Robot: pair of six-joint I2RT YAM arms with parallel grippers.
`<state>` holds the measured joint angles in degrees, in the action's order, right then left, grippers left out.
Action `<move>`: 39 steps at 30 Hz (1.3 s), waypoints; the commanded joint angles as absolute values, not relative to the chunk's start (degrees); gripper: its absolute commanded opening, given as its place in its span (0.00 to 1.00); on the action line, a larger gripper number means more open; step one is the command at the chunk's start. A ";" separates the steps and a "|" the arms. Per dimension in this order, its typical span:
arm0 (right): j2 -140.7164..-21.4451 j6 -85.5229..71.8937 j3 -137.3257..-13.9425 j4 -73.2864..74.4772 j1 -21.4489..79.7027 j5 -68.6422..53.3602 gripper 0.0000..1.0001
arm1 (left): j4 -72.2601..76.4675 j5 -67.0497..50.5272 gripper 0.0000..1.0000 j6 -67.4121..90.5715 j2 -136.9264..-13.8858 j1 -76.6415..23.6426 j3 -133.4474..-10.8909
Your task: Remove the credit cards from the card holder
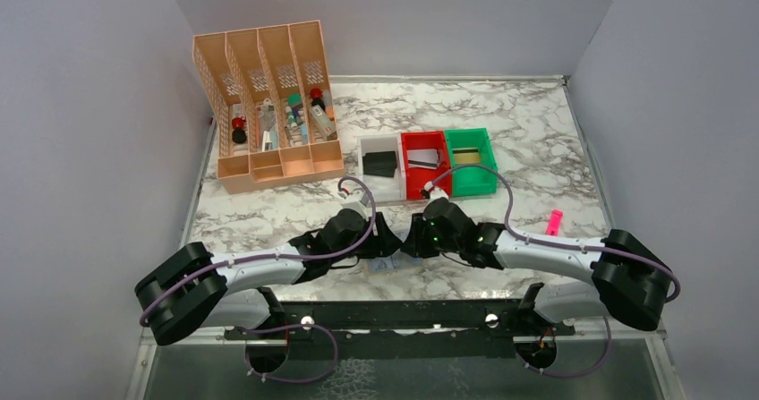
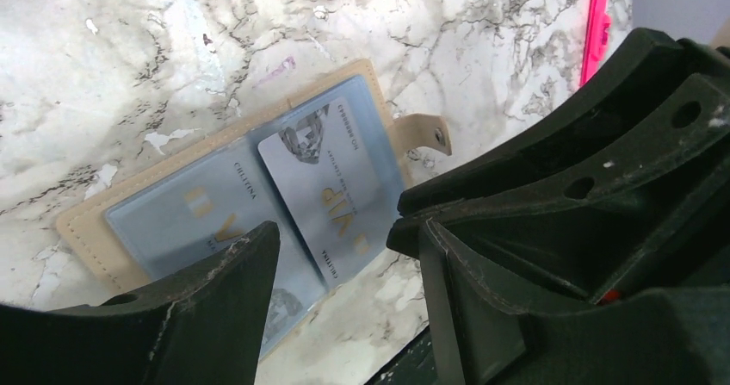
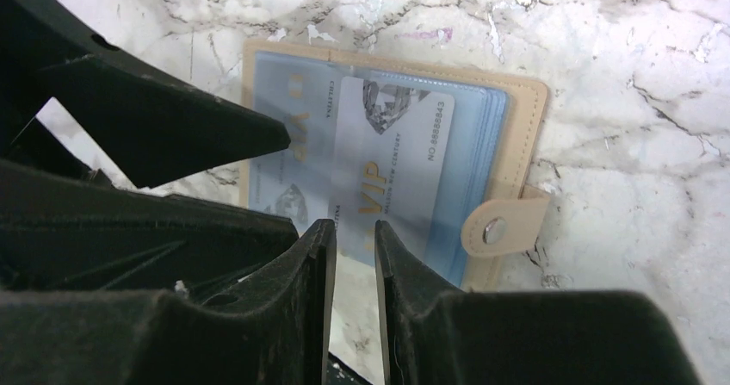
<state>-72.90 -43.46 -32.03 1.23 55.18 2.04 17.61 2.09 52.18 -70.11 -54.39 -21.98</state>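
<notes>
Jaws at work: my right jaws stand nearly closed at the near edge of a silvery VIP card (image 3: 387,161); whether they pinch it, I cannot tell. My left jaws are open above the same card. It juts partly out of the tan card holder (image 3: 516,109), which lies open on the marble bench (image 3: 646,187), pale blue pockets up. Beyond, a black card (image 1: 380,163) lies in the white bin (image 1: 365,145).

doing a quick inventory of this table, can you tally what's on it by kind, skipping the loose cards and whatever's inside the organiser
white bin: 1
red bin: 1
green bin: 1
orange desk organiser: 1
card holder: 1
pink marker: 1
total: 6
</notes>
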 commanded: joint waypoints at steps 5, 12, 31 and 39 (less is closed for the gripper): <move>-78.87 -41.76 -36.24 5.73 55.46 5.98 0.29 | 17.01 2.66 0.64 51.41 -71.41 -54.40 -23.27; -81.44 -41.37 -35.85 6.70 55.46 8.83 0.31 | 17.39 1.59 0.64 51.30 -73.56 -54.40 -23.99; -82.58 -47.60 -32.52 5.67 55.46 8.08 0.29 | 24.49 1.52 0.46 54.96 -80.26 -54.40 -20.95; -82.31 -48.04 -32.28 5.83 55.46 8.25 0.29 | 26.33 4.91 0.34 58.79 -79.01 -54.49 -18.19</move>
<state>-81.21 -47.33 -34.33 2.81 55.18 6.55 25.71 2.50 56.51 -79.85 -54.39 -20.10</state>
